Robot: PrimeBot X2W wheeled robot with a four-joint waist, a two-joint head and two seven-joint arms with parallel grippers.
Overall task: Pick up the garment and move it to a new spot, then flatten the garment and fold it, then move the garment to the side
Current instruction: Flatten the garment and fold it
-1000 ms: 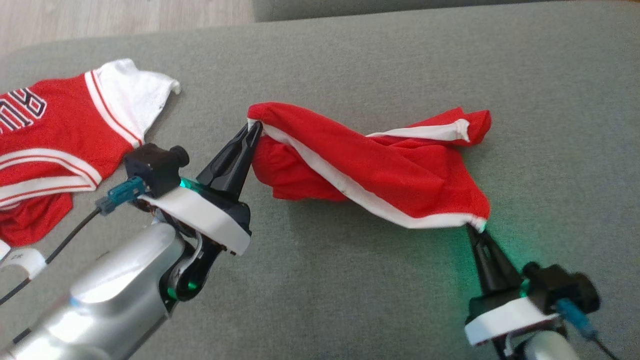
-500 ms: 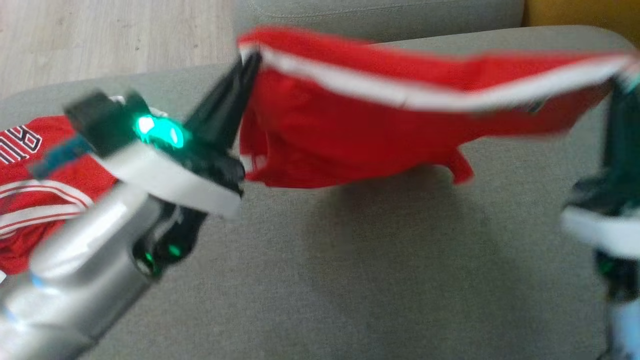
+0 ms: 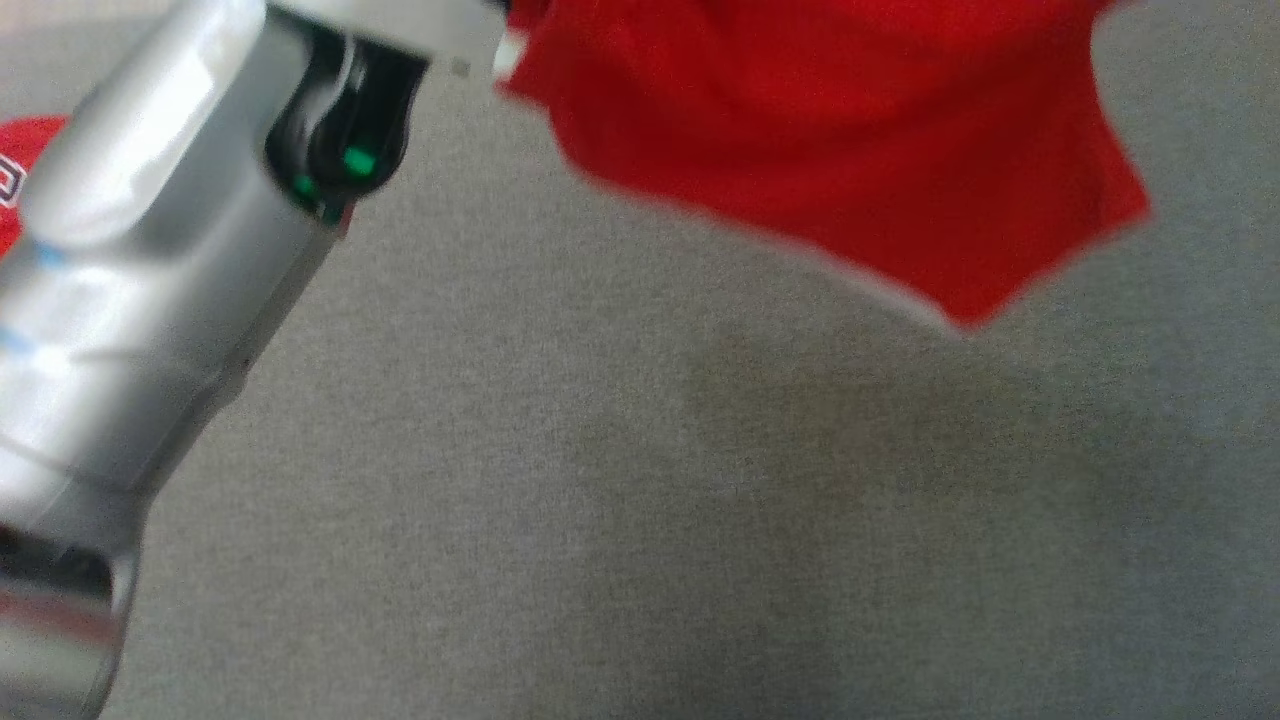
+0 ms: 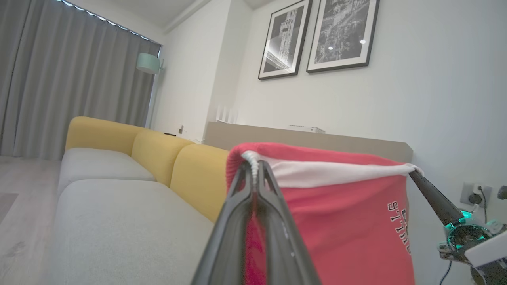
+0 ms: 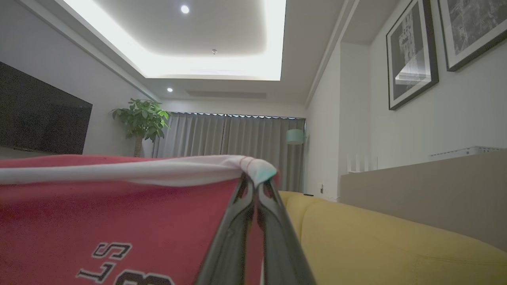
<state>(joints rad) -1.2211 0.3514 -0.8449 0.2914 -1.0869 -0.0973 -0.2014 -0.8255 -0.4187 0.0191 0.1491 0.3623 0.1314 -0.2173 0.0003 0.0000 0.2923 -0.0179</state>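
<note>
Garment [image 4: 348, 229] lifted, L gripper [image 4: 253, 165], R gripper [image 5: 256, 181] pinching

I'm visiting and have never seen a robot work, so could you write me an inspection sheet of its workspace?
Surface: grey sofa cushion, a shadow on it.
Job's things: red garment with white band, lifted off the cushion, stretched between the grippers.
Clutter: red cloth at the head view's left edge.
Grippers: left gripper and right gripper each shut on the band.
Cables: plug in a wall socket.
Surroundings: yellow sofa backs, curtains, framed pictures, plant.
</note>
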